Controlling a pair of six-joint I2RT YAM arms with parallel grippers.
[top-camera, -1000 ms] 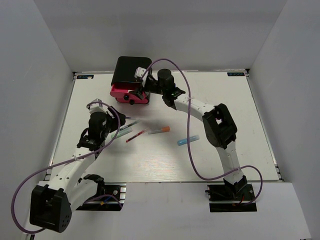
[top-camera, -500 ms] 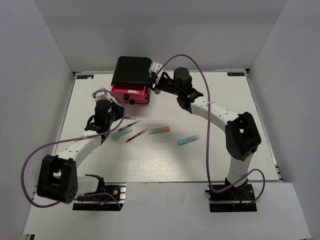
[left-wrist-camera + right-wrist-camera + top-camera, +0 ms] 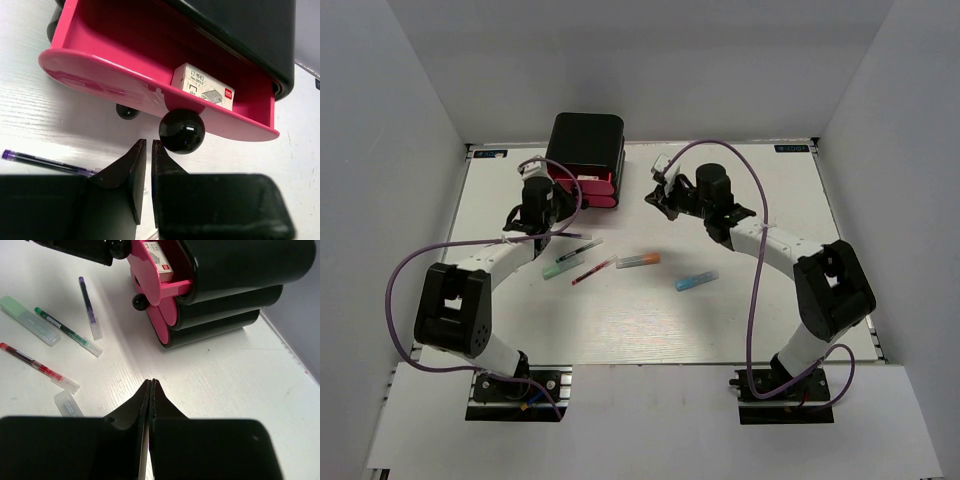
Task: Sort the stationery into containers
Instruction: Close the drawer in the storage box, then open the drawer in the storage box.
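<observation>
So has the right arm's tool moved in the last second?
Yes. The right tool has drawn back rightward, away from the black drawer box.

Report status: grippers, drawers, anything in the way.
Left gripper shut, empty, just below the knob. Right gripper shut, empty. Top drawer open, staple box inside; pens and markers loose on table. Nothing blocking the drawer.

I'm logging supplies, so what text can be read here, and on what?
"No.0012", below Chinese characters too blurred to be sure of: white box in the open pink drawer.
Red logo on that box: too small to read.
Blue label at the table's far edge: unreadable.
</observation>
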